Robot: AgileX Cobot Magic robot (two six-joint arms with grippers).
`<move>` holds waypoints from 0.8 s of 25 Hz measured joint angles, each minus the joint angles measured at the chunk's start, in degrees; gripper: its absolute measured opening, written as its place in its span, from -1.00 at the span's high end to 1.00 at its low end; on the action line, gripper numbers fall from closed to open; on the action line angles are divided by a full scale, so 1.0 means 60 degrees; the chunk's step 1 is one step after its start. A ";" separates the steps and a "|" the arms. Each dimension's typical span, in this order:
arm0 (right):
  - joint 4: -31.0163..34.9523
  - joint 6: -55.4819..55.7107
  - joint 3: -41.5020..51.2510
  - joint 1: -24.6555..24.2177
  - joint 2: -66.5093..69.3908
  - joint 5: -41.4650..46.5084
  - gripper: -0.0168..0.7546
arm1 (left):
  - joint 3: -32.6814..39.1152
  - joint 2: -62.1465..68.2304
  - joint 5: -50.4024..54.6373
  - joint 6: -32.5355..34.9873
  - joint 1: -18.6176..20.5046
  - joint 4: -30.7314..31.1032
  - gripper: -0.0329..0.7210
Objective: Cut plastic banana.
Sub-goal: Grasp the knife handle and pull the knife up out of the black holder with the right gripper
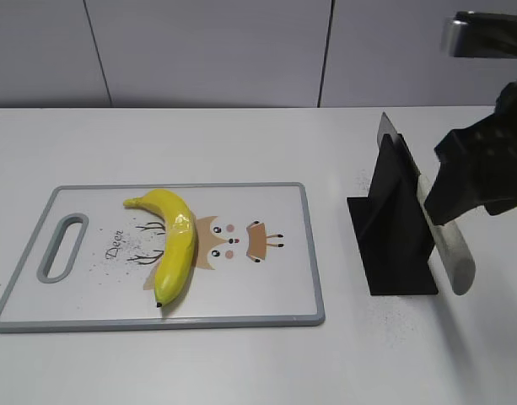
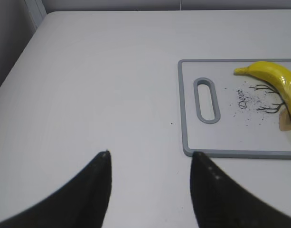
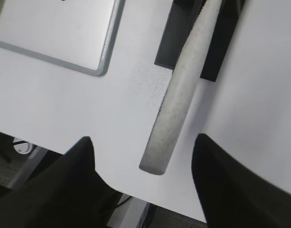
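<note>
The only readable text is the word "Deer" (image 1: 115, 244), in dark script on the board (image 1: 275, 295) beside its handle slot (image 1: 62, 247). The board lies toward the table's left front corner.

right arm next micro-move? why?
Probably lower the right gripper so its open fingers straddle the knife handle, then close. The knife sits in its black stand, handle sticking out between the fingers in the wrist view and not gripped. The plastic banana lies uncut on the cutting board, so nothing can be cut until the knife is in hand.
</note>
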 joint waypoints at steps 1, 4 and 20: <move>-0.0356 0.0427 -0.0035 0.0173 0.0152 -0.0004 -0.31 | 0.0000 0.0000 0.0000 0.0000 0.0000 0.0000 -0.45; -0.0834 0.1130 -0.0091 0.0323 0.0628 -0.0015 -0.31 | 0.0000 0.0000 0.0000 0.0000 0.0000 0.0000 -0.44; -0.0770 0.1980 -0.0101 0.0333 0.2805 -0.0120 0.18 | 0.0000 0.0000 0.0000 0.0000 0.0000 0.0000 -0.43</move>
